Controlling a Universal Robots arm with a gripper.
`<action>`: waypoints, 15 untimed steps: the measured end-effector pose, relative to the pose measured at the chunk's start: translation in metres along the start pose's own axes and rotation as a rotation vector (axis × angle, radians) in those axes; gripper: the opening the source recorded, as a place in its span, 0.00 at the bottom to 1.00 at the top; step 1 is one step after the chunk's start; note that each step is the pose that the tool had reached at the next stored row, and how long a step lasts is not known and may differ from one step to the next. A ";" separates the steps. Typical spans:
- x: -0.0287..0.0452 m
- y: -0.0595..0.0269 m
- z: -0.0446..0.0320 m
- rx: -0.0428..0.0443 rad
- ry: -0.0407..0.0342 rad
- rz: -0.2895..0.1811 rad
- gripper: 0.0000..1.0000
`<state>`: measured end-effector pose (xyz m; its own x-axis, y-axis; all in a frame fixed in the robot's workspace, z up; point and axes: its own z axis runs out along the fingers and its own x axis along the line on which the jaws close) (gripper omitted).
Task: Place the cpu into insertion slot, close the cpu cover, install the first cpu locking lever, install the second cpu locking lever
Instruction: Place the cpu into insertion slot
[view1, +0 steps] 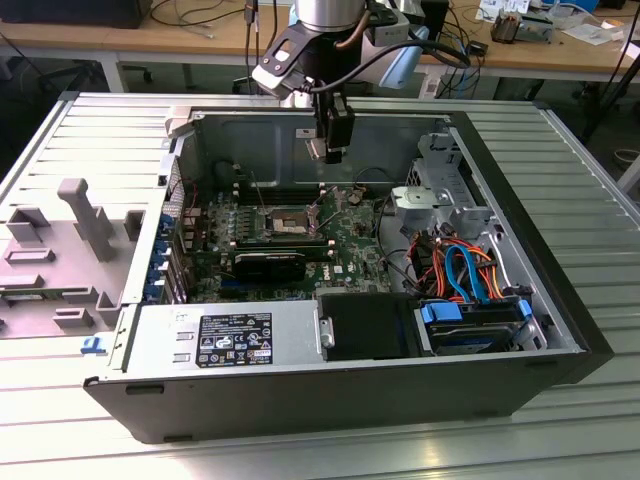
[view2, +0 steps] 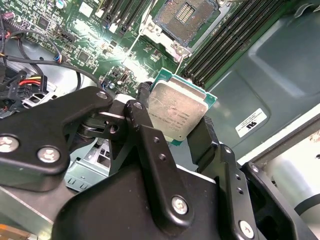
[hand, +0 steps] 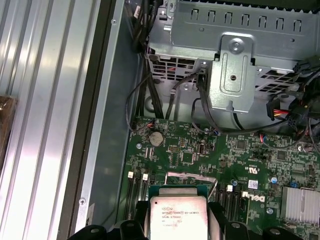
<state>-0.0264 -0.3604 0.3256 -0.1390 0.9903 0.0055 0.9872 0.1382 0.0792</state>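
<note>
My gripper (view1: 336, 148) hangs inside the open computer case (view1: 560, 300), above the motherboard and near the back wall. It is shut on the cpu (view2: 177, 107), a flat silver-topped chip with a green edge, pinched between two black fingers (view2: 202, 137). The first wrist view has the cpu (hand: 177, 216) in the gripper (hand: 178, 222) over the green board. The insertion slot (view1: 285, 222) lies open below, towards the exterior view's left of the gripper. In the second wrist view the insertion slot (view2: 185, 15) has a dark centre and silver rim, apart from the chip. A thin silver frame (hand: 192, 176), possibly the cpu cover, shows beyond the chip.
Long black memory slots (view2: 225, 42) run beside the socket. A black graphics card (view1: 270, 265) lies in front of it, and a silver power supply (view1: 225, 335) fills the near side. A metal drive cage (hand: 235, 75) and coloured cables (view1: 455, 265) stand at the exterior view's right.
</note>
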 end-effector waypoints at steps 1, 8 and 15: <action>0.0000 0.0000 0.0000 0.0000 -0.0001 0.001 0.55; 0.0000 0.0000 0.0000 -0.0002 -0.0023 0.029 0.55; 0.0000 0.0000 0.0001 -0.0003 -0.0055 0.070 0.55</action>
<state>-0.0264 -0.3604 0.3256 -0.0697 0.9976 0.0055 0.9945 0.0690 0.0792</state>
